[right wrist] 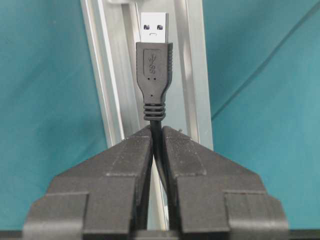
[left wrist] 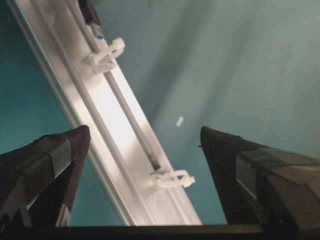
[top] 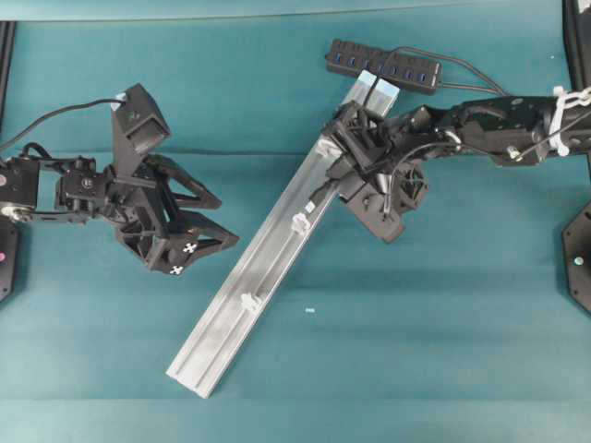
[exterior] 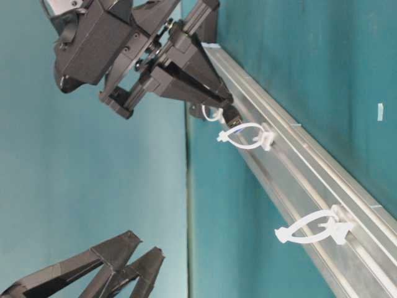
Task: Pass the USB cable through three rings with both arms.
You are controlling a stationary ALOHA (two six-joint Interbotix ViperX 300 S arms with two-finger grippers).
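My right gripper (right wrist: 157, 131) is shut on the USB cable just behind its black plug (right wrist: 154, 55). The metal tip points along the silver rail (right wrist: 114, 75). In the table-level view the plug (exterior: 233, 121) hovers right in front of a white ring (exterior: 248, 136), with another ring (exterior: 316, 227) further along. A white loop shows just behind the plug; I cannot tell whether the cable runs through it. From overhead the three rings (top: 300, 221) are spaced along the rail (top: 222, 337). My left gripper (top: 229, 220), with white crosses, is open and empty left of the rail. Its wrist view shows a ring (left wrist: 172, 179) between its fingers (left wrist: 50, 160).
A black multi-port USB hub (top: 383, 65) lies at the rail's far end, with its own cable running right. A small white speck (top: 310, 312) sits on the teal table right of the rail. Black arm bases stand at both side edges.
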